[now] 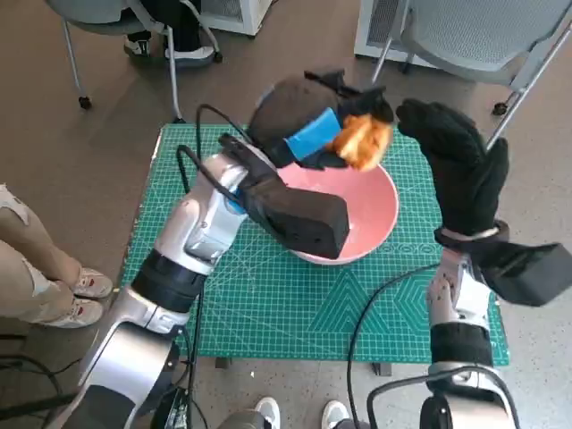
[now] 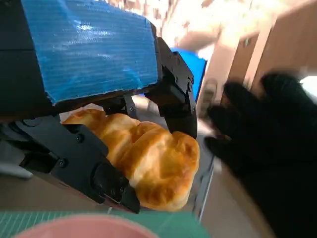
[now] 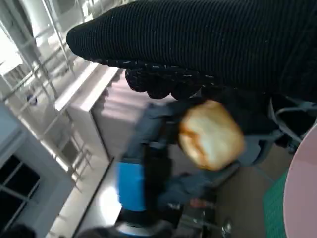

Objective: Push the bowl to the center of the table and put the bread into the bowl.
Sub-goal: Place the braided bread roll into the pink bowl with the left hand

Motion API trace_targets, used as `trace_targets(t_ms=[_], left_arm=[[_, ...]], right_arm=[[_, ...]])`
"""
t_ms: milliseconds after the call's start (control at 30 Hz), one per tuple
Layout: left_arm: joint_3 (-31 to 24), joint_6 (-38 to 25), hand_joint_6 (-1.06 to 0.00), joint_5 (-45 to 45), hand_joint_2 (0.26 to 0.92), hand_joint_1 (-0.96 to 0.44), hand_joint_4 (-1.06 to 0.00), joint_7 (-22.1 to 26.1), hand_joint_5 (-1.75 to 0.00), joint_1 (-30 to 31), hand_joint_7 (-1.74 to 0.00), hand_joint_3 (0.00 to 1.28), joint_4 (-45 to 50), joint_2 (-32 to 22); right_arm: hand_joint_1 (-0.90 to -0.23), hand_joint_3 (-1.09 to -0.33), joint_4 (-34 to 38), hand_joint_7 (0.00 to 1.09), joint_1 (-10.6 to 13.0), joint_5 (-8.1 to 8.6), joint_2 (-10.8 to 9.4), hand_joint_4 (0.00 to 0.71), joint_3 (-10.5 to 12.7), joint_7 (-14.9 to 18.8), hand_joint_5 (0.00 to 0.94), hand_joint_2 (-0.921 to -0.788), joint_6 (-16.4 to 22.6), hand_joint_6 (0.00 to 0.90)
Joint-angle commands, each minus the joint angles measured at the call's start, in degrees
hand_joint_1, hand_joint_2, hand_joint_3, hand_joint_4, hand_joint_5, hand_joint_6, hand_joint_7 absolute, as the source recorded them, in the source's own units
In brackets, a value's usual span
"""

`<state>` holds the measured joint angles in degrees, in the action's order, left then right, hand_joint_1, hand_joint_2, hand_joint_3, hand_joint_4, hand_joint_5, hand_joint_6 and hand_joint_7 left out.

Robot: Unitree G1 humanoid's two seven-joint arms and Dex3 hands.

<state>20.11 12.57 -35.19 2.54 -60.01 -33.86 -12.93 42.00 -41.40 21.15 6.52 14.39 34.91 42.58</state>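
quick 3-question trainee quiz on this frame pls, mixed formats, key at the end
1. True or false: the bread already lies inside the pink bowl.
2. Which hand holds the bread? A) the left hand B) the right hand C) neither
3. Fill in: the bowl stands on a green ____.

Key:
1. False. The left hand grips the bread in the air, over the bowl's far rim.
2. A. In the left wrist view its black fingers clasp the bread; the gloved right hand is raised beside it, fingers apart, holding nothing.
3. Cutting mat.
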Motion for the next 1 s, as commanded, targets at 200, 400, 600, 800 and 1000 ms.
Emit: trace_targets(t_ms=[200, 400, 600, 800, 1000], left_arm=[[-1.4, -2.0, -0.42, 5.3, 0.921, 0.20, -0.53, 7.8, -1.37, -3.0, -0.78, 0.20, -5.9, 0.9], [-1.9, -8.3, -0.21, 9.5, 0.804, -0.06, -0.08, 18.3, -0.17, -3.0, -0.14, 0.09, -4.0, 0.4], [-1.5, -10.4, -0.15, 9.5, 0.786, -0.19, -0.01, 21.7, -0.02, -2.4, -0.03, 0.06, -0.9, -1.0], [-1.7, -9.5, -0.13, 9.2, 0.791, -0.27, 0.00, 21.2, 0.00, -1.2, -0.01, 0.04, 0.7, -2.2], [-2.2, -6.5, -0.13, 9.5, 0.795, -0.30, 0.00, 19.9, 0.00, -0.9, -0.01, 0.03, -0.2, -3.5]], right_arm=[[-0.655, -0.705, -0.5, 0.52, 1.9, -0.36, 0.1, 0.260, -0.1, -1.4, 0.004, -0.921, -0.7, 0.087], [-0.649, -0.705, -0.4, 0.52, 1.7, -0.18, -0.2, 0.260, -0.1, -1.6, 0.004, -0.921, -0.8, 0.088], [-0.646, -0.706, 0.0, 0.52, 1.3, -0.16, -0.5, 0.260, -0.3, -1.7, 0.003, -0.921, -0.8, 0.088], [-0.637, -0.709, 0.5, 0.52, 1.0, -0.22, -0.9, 0.259, -0.5, -1.6, 0.003, -0.921, -0.7, 0.087], [-0.631, -0.711, 1.2, 0.52, 0.6, 0.00, -1.2, 0.258, -0.7, -1.3, 0.002, -0.921, -0.7, 0.085]])
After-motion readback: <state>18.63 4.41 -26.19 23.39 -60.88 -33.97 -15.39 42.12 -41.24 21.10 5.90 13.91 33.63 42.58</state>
